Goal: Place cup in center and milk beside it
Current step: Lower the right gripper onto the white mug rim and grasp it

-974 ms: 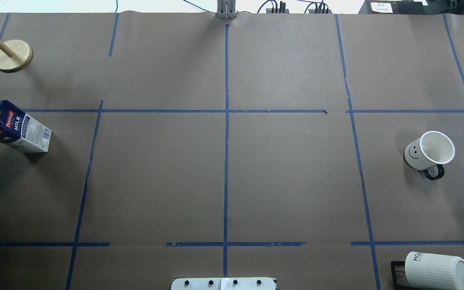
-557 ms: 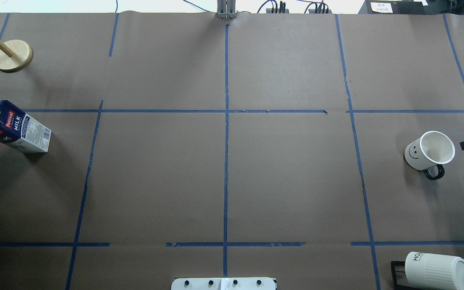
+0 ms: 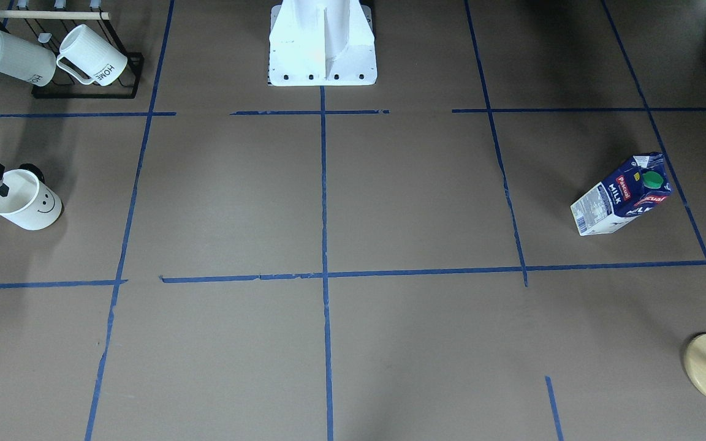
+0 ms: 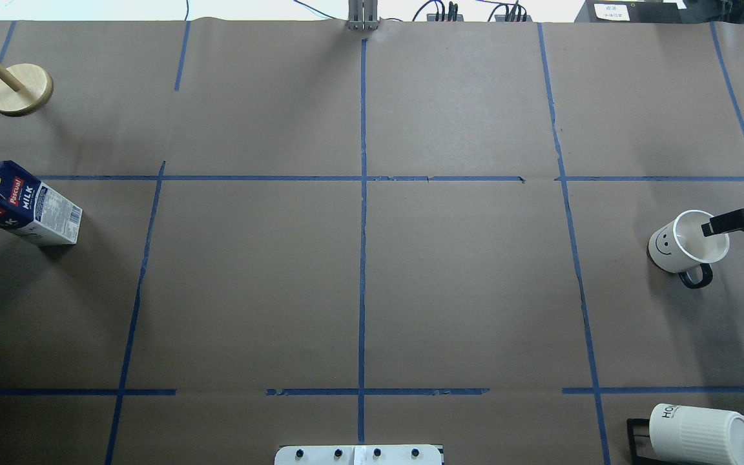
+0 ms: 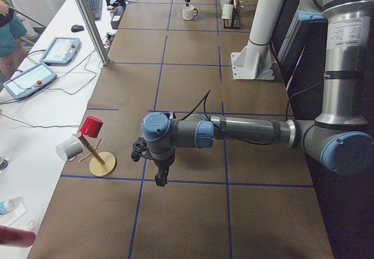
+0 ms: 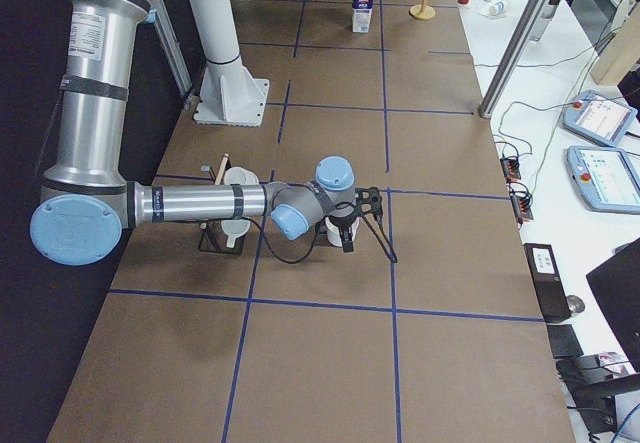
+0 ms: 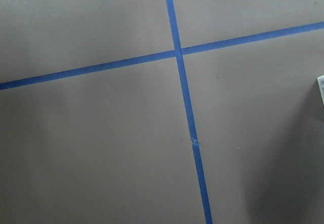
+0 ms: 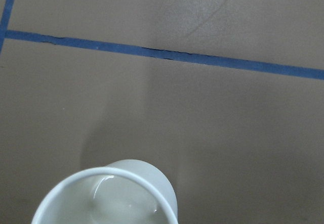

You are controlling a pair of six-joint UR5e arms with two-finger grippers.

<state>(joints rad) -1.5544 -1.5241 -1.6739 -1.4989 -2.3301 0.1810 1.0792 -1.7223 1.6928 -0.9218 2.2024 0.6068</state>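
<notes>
The cup (image 4: pixel 687 244), white with a smiley face and a black handle, stands upright at the table's right side; it also shows in the front view (image 3: pixel 27 205) and the right wrist view (image 8: pixel 109 196). My right gripper (image 4: pixel 735 190) is open above it. One of its fingers (image 4: pixel 733 221) hangs over the cup's right rim. The milk (image 4: pixel 20 205) stands at the far left, also in the front view (image 3: pixel 621 195). The center (image 4: pixel 363 178) is bare. My left gripper (image 5: pixel 159 174) shows only in the left side view, near the milk; I cannot tell if it is open.
A black rack with two ribbed "HOME" mugs (image 4: pixel 701 433) stands at the near right corner. A wooden peg stand (image 4: pixel 20 89) stands at the far left. The robot's white base (image 3: pixel 322 43) is at the table's near edge.
My right gripper has come in from the right edge and its finger now reaches over the cup's rim. The cup and the milk have not moved.
</notes>
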